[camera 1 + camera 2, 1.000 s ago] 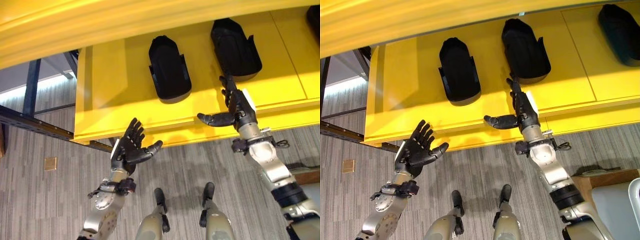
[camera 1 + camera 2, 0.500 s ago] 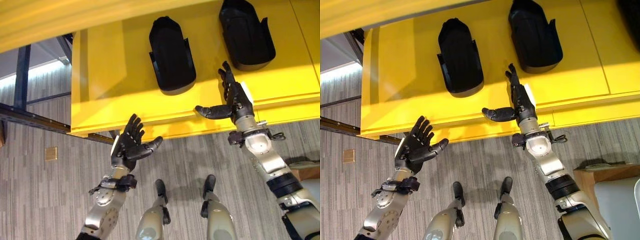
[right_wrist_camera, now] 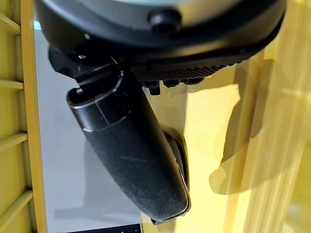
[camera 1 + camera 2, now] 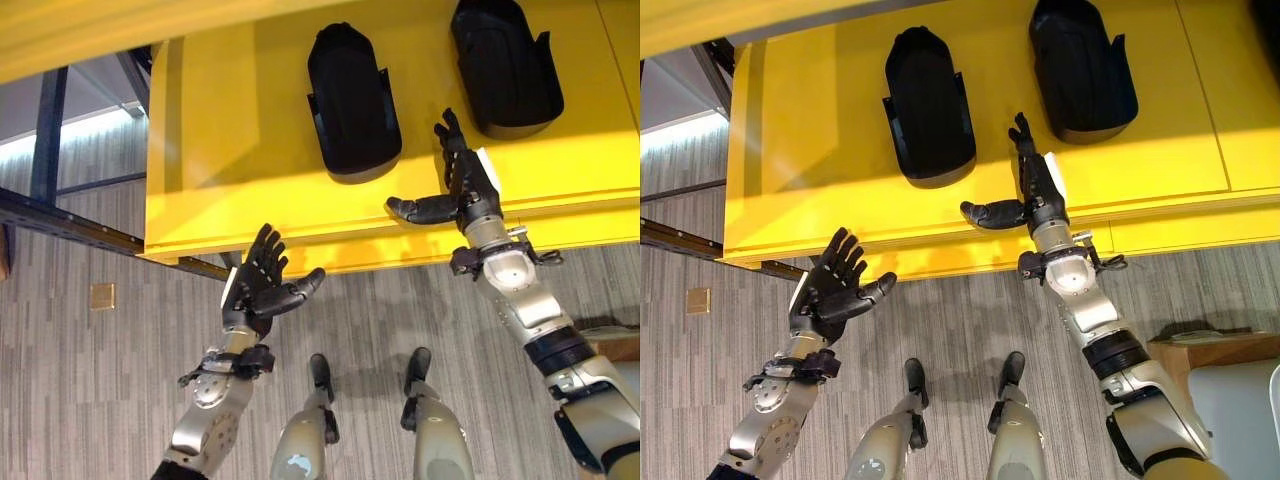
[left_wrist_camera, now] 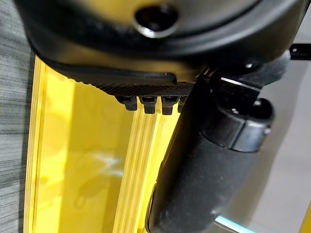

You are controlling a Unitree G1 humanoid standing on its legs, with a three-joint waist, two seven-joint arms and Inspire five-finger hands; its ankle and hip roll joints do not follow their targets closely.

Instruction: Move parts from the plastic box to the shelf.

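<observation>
The yellow shelf [image 4: 230, 150] carries two black parts [image 4: 352, 100] lying side by side (both untouched). The right hand [image 4: 468, 185] hovers before them, fingers spread; the left hand [image 4: 255, 290] hangs below the edge, also spread.

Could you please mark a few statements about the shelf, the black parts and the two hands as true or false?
1. Two black parts lie side by side on the yellow shelf. True: one part and the other part.
2. The right hand grips a part. False: its fingers are straight and hold nothing.
3. The left hand is open, in front of the shelf's edge. True.
4. The left hand rests on the nearer part. False: it is apart from both.
</observation>
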